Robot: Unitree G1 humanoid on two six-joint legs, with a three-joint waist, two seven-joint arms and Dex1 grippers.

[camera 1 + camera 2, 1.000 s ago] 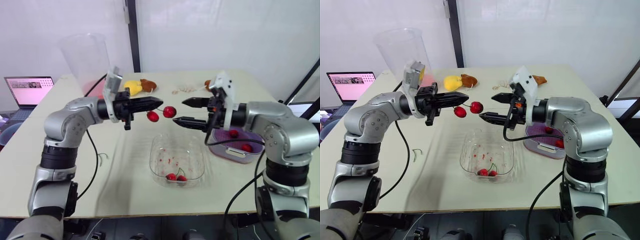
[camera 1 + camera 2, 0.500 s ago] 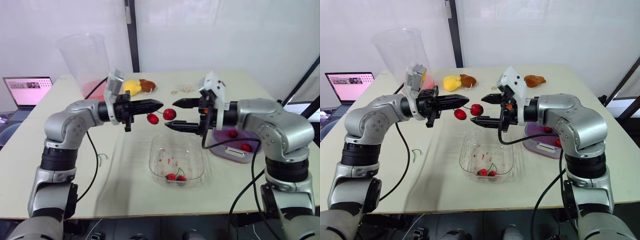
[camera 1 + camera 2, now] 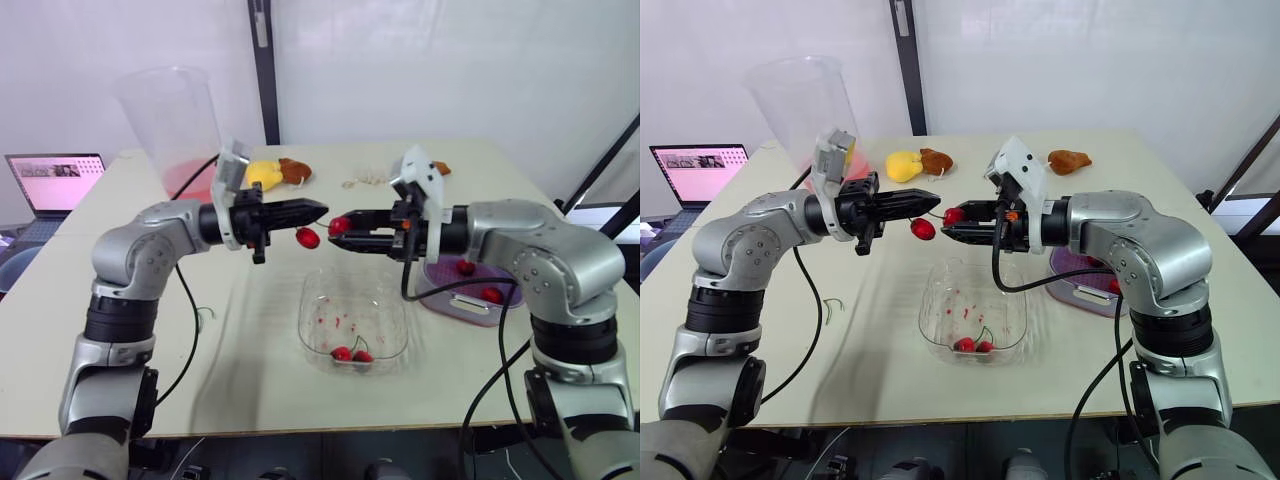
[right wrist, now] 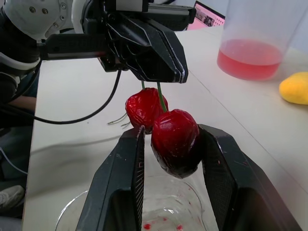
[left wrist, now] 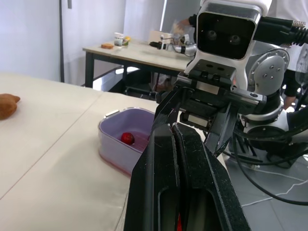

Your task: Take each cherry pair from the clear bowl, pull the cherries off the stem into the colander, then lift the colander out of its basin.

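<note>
Cherry pair (image 3: 308, 237) hung in the air above the far edge of the clear bowl (image 3: 304, 305), stems clamped in the tightly closed left pincer (image 3: 320, 209). Right pincer (image 3: 342, 224) was closing on one cherry (image 4: 175, 139) from its sides. Judging by looks, the fruit was light, soft and glossy, likely slippery and easily bruised. A gentle hold across the cherry's widest part seemed best, with the thin stem held close to the fruit.

Glossy cherry (image 4: 175, 139) is gleaming in the matt black right pincer (image 4: 171, 131); clear plastic bowl (image 3: 306, 300) is glinting on matt counter (image 3: 250, 345).
</note>
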